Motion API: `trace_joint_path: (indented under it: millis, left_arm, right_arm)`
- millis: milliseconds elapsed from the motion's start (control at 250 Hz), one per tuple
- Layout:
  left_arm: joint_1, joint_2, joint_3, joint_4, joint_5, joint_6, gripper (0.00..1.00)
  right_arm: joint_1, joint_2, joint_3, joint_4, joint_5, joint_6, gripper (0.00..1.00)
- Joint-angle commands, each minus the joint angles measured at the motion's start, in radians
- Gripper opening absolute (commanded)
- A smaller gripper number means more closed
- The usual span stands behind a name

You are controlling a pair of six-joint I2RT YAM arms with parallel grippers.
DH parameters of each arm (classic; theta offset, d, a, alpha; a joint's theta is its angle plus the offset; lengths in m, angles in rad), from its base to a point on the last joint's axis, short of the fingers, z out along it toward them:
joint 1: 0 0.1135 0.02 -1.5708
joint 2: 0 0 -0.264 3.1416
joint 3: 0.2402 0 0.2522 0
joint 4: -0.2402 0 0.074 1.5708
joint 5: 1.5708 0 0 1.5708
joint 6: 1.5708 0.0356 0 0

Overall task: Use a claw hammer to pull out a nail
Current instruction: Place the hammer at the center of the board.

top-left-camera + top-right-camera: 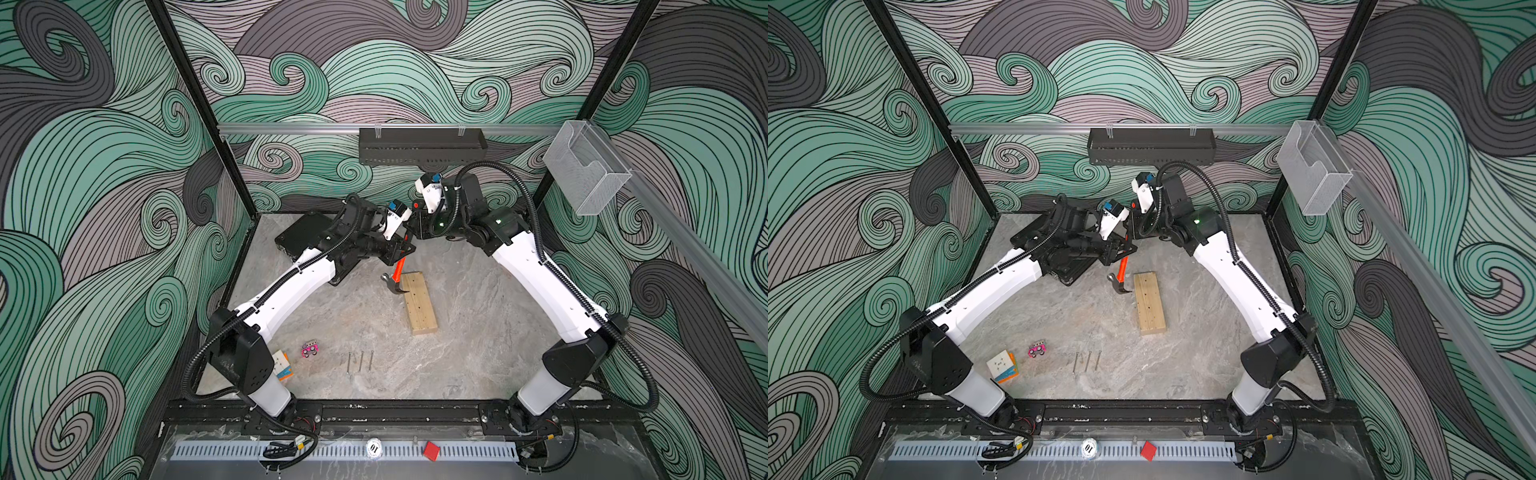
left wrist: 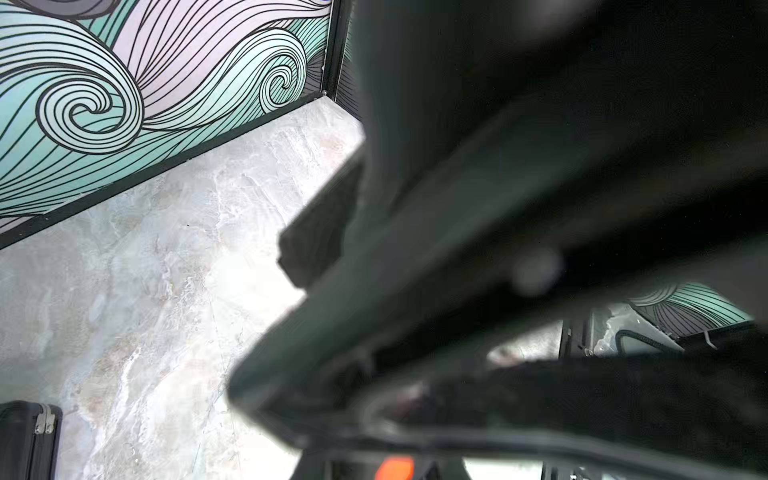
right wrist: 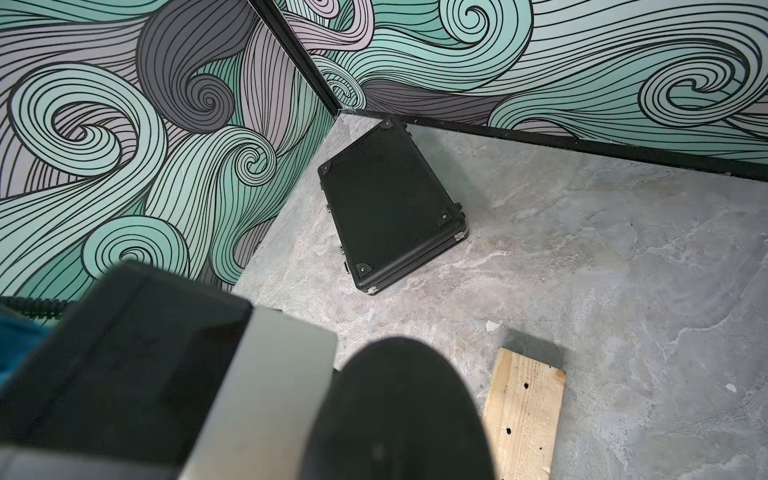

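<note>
Robot lab cell, swirl-patterned walls (image 1: 104, 174)

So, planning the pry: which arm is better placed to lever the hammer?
Probably right: the right gripper grips the hammer near the handle's top, for more leverage. The left gripper sits lower, by the orange neck.

Grey-headed, orange-necked claw hammer (image 1: 399, 272), pale wooden block (image 1: 420, 305), black case (image 3: 390, 212), teal-and-grey swirled walls (image 1: 374, 62), grey marbled tabletop (image 1: 478, 332).

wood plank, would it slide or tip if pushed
Likely stiff: the wood plank looks thick and solid. It lies flat and broad, so tipping seems unlikely. Nothing visibly clamps it, so the claw hammer could probably shift it.
</note>
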Motion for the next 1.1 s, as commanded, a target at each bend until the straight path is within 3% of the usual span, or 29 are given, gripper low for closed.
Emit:
trace_joint_path:
  millis: [0,268,436,571,595,607,619,1095]
  left_arm:
    - [0.006,0.016,0.044,-0.020,-0.018,-0.038,0.03]
    - [0.007,0.012,0.049,-0.023,-0.029,-0.033,0.00]
    - [0.006,0.003,0.052,-0.029,-0.030,-0.030,0.00]
    - [0.007,-0.005,0.055,-0.033,-0.033,-0.031,0.00]
    - [0.006,-0.006,0.056,-0.034,-0.033,-0.031,0.00]
    - [0.006,-0.006,0.056,-0.035,-0.032,-0.030,0.00]
    - [0.006,-0.005,0.057,-0.035,-0.034,-0.029,0.00]
    - [0.007,0.002,0.075,-0.061,-0.063,-0.014,0.00]
  right_arm:
    - [0.003,-0.015,0.042,0.064,-0.019,0.003,0.03]
    - [0.001,-0.018,0.036,0.065,-0.013,0.003,0.09]
    - [-0.002,-0.023,0.027,0.077,-0.008,-0.004,0.28]
    - [-0.001,-0.038,0.010,0.092,0.011,-0.003,0.53]
    - [-0.001,-0.042,0.007,0.092,0.022,-0.001,0.74]
    - [-0.001,-0.043,0.006,0.093,0.025,-0.001,0.94]
    - [-0.001,-0.045,0.005,0.094,0.029,-0.001,0.99]
    - [-0.004,-0.125,-0.085,0.150,0.157,0.001,1.00]
